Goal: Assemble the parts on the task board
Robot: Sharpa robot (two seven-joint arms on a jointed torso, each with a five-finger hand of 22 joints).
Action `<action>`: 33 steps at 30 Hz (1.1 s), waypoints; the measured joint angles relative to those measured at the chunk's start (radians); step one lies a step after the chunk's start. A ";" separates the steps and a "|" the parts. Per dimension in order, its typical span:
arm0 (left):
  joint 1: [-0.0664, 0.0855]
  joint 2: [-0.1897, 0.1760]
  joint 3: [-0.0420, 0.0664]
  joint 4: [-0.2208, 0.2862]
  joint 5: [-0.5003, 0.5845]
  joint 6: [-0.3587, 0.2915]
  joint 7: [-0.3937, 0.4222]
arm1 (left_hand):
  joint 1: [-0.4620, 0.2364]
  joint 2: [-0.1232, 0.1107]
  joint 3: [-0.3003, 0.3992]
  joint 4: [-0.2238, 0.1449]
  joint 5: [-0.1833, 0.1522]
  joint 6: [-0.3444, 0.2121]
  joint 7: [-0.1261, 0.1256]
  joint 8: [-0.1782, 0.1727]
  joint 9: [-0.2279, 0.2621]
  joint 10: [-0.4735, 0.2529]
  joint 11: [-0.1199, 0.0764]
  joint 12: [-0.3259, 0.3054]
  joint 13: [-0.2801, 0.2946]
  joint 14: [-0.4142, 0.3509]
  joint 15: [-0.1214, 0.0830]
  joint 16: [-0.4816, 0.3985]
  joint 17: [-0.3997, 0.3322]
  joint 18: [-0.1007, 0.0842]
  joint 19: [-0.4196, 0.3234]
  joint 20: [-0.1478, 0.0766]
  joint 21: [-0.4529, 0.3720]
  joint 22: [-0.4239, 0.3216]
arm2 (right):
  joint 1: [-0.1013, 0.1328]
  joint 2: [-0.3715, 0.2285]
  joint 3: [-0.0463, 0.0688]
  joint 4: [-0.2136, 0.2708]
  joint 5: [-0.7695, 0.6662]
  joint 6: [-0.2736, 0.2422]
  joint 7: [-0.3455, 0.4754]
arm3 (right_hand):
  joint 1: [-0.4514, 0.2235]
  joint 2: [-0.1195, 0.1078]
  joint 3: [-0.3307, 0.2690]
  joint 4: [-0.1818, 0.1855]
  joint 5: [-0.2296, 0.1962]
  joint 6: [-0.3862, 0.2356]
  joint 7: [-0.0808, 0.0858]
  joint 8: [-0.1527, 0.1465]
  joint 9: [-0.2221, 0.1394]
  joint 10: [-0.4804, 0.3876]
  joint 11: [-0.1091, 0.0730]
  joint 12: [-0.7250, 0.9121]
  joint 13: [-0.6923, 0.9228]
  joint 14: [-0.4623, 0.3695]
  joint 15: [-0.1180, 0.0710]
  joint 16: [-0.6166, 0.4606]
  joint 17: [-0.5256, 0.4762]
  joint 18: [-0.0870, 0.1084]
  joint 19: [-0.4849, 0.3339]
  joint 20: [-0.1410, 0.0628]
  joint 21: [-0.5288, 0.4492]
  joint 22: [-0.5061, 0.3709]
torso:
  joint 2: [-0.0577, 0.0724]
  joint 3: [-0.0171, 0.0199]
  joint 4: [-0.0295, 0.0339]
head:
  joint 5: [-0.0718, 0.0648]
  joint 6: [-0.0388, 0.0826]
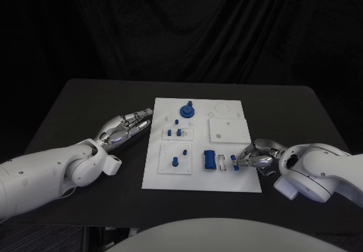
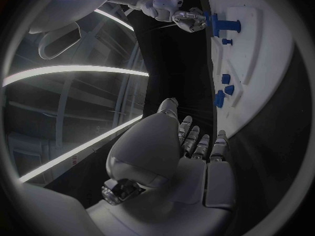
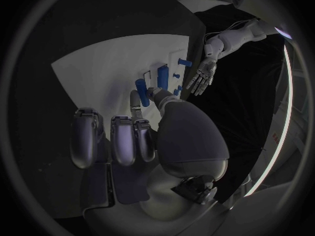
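Silver right hand (image 1: 253, 157) pinches a blue part (image 1: 236, 168) over the task board (image 1: 227, 181); left hand (image 1: 125, 127) fingers released

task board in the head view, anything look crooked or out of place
Nothing stands out. The task board lies flat and square on the table, and the blue parts sit on it. The right hand pinches a small blue piece at the board's near right; the left hand rests open beside it.

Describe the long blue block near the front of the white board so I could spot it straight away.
Start at the white task board in the middle of the black table. Along its near edge, toward the right hand, lies a blue block. It is the largest, plainest blue piece there; its neighbours are small pegs.
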 measured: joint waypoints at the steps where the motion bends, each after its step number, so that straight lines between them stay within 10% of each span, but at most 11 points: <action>1: 0.000 0.001 0.000 0.000 0.000 0.000 0.000 | 0.000 0.000 0.000 0.000 0.000 0.000 0.000 0.000 0.000 0.000 0.000 0.000 0.000 0.000 0.000 0.000 0.000 0.000 0.000 0.000 0.000 0.000 | 0.000 0.003 0.000 -0.002 0.022 -0.002 0.004 | 0.000 0.000 0.004 -0.004 -0.004 0.000 0.000 0.003 0.000 0.000 0.000 0.000 0.000 0.000 0.000 0.000 0.000 0.000 0.000 0.000 0.000 0.000 | 0.000 0.0000 0.0000 | 0.000 0.000; 33: 0.000 0.008 0.000 -0.006 0.000 0.006 -0.003 | 0.000 0.000 0.000 0.000 0.000 -0.004 0.004 0.000 0.000 0.000 0.000 0.000 0.000 0.000 0.000 0.000 0.000 0.000 0.000 0.000 0.000 0.000 | 0.001 0.082 -0.001 -0.070 0.092 0.017 0.028 | -0.058 0.008 0.010 0.012 -0.078 -0.020 0.005 0.006 0.003 0.000 0.000 0.000 0.000 0.000 0.000 0.000 0.000 0.000 0.000 0.000 -0.014 0.000 | 0.000 -0.0001 -0.0002 | 0.001 0.000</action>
